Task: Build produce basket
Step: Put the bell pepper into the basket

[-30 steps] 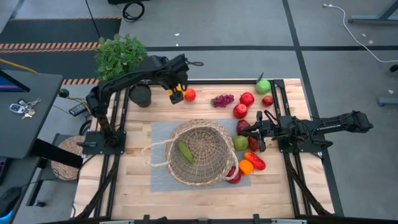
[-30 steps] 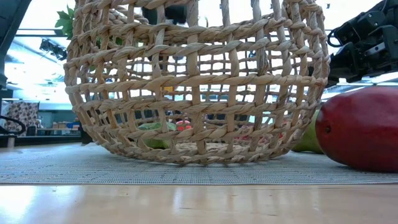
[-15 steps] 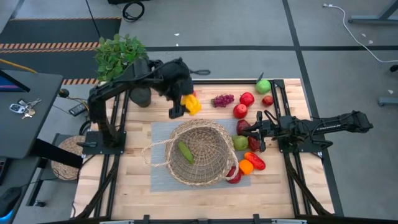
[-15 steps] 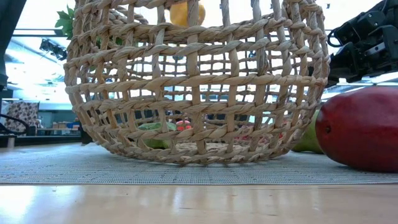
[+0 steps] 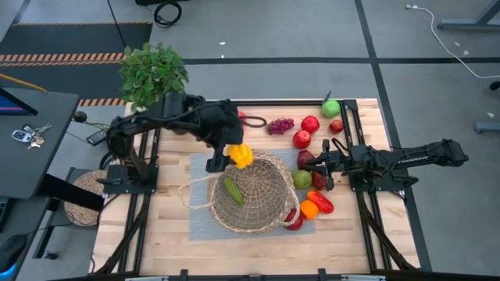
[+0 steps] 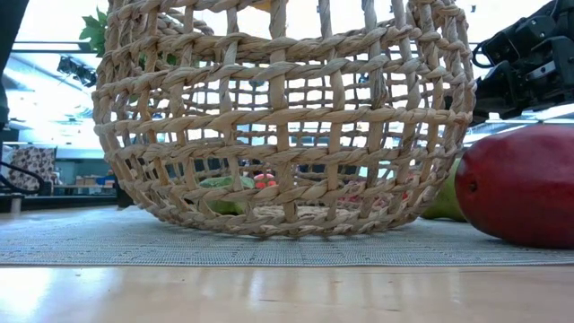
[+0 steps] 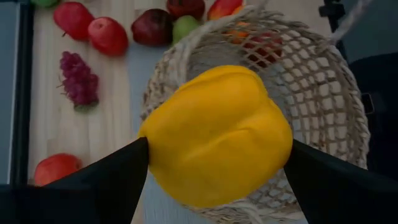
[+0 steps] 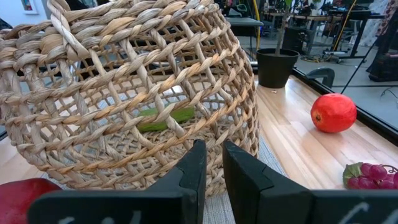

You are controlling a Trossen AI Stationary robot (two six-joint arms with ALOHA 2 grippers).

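Between the two dark fingers of the left gripper, a yellow bell pepper is clamped, the fingers being spread wide around its sides. The gripper is held above the far-left rim of the basket, so that the wicker bowl lies directly below and just ahead of it, on a grey mat. Inside the basket, beneath the gripper and a little toward the near side, a green cucumber is seen lying on the woven floor. Beyond the left gripper, on the bare wood of the table, a purple grape bunch and a red fruit are found, well apart from the basket. The right gripper is kept low at the basket's right side, its fingers pressed almost together with nothing between them; the wicker wall is seen just ahead of it in its wrist view. Around that gripper the remaining produce is gathered: a green fruit touching the basket's wall, dark red and red pieces beside it, and an orange piece nearer the front edge. A potted plant stands behind the left arm.
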